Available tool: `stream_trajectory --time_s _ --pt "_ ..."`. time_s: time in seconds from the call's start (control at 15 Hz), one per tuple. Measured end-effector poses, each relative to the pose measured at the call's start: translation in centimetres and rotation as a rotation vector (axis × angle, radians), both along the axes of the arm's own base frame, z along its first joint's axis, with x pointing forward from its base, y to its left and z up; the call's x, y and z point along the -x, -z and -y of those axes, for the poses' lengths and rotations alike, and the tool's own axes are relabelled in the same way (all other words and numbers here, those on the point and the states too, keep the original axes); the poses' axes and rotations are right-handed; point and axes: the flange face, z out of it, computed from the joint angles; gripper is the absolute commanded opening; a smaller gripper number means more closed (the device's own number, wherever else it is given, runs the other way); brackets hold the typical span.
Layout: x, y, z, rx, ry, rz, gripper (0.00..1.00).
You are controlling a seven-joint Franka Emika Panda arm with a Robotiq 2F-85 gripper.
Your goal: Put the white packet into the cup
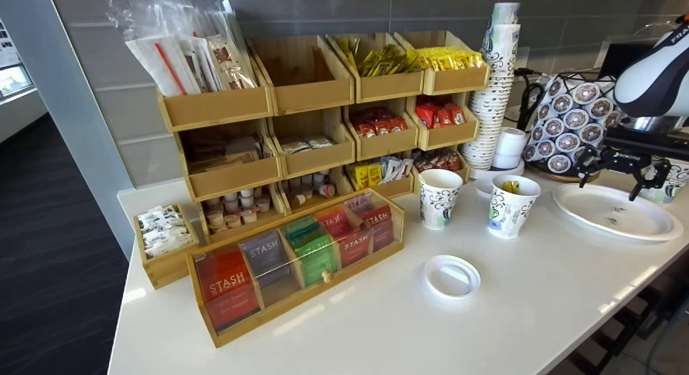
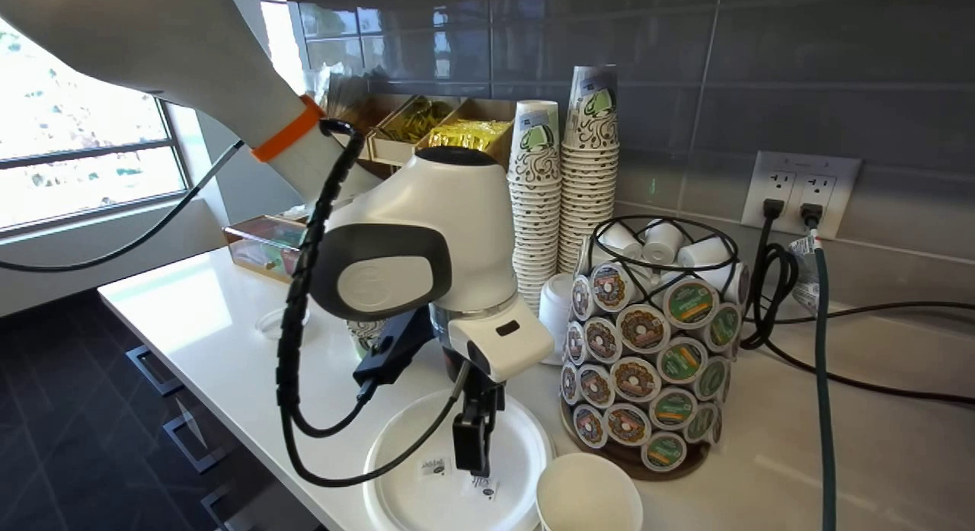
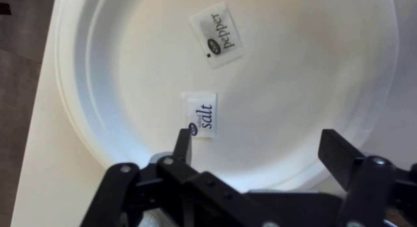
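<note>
Two small white packets lie flat and apart on the white plate: a salt packet and a pepper packet. Both packets also show small in both exterior views. My gripper is open and empty above the plate; in the wrist view one fingertip overlaps the lower corner of the salt packet. The gripper also shows wide open in an exterior view. A patterned paper cup holds something yellow. Another cup stands left of it. A third cup stands beside the plate with its mouth up.
A wire rack of coffee pods stands close behind the plate. Tall cup stacks rise by the wall. A white lid lies on the counter. A tea box and wooden bins stand left. The counter's front edge runs beside the plate.
</note>
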Motion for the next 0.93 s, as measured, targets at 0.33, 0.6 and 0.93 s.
stream_trajectory --time_s 0.33,0.6,0.93 --pt "0.5 2.0 1.0 -0.012 0.038 -0.031 0.79" --pt "0.8 2.9 1.6 -0.016 0.059 -0.046 0.66" --pt "0.7 2.6 2.1 -0.012 0.072 -0.035 0.53"
